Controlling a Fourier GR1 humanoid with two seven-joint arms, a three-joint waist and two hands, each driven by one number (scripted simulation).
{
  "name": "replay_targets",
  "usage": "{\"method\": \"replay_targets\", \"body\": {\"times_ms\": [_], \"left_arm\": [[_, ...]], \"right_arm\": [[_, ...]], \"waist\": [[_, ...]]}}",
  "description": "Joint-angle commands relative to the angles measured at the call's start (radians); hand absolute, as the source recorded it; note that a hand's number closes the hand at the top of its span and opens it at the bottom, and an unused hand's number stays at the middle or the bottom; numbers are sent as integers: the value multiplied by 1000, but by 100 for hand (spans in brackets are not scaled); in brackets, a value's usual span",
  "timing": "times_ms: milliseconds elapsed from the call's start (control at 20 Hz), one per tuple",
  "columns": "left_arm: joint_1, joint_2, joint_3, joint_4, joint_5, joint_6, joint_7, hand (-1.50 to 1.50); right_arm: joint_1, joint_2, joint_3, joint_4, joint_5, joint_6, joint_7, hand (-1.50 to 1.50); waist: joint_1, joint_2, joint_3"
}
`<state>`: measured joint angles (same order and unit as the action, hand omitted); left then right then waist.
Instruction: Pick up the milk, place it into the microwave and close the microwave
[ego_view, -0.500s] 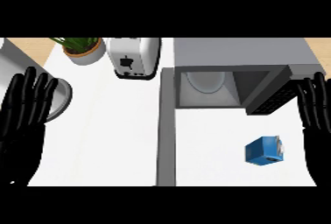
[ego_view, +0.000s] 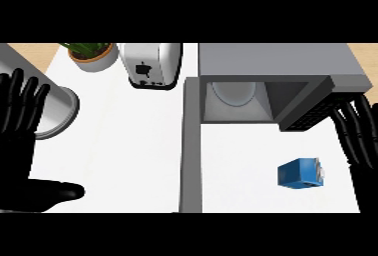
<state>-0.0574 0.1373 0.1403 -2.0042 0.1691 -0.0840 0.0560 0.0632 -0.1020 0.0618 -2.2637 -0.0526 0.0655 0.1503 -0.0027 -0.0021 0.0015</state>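
The blue milk carton (ego_view: 300, 173) sits on the white counter (ego_view: 125, 150), just left of the right hand (ego_view: 359, 135) and apart from it. That hand's fingers point up, straight and spread, their tips near the microwave's control panel. The microwave (ego_view: 273, 75) stands open above the carton, a pale plate (ego_view: 236, 92) inside. The left hand (ego_view: 18, 135) rests at the left edge, fingers straight and apart, holding nothing, beside a white cylinder (ego_view: 59, 112). Above its fingertips stand a potted plant (ego_view: 92, 52) and a toaster (ego_view: 151, 65).
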Motion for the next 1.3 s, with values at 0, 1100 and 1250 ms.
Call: {"method": "replay_targets", "body": {"times_ms": [0,1100,1250], "left_arm": [[66,3,47,-30,45,-7,18,-150],[288,77,317,-143,352,-262,59,-150],[329,29,305,-221,339,-259,72,-150]], "right_arm": [[159,-28,7,-160,-74,66,44,-150],[306,50,-23,75,92,66,-181,-150],[278,71,-35,118,104,41,-178,-150]], "waist": [[-3,-1,-1],[4,1,-1],[6,1,-1]]}}
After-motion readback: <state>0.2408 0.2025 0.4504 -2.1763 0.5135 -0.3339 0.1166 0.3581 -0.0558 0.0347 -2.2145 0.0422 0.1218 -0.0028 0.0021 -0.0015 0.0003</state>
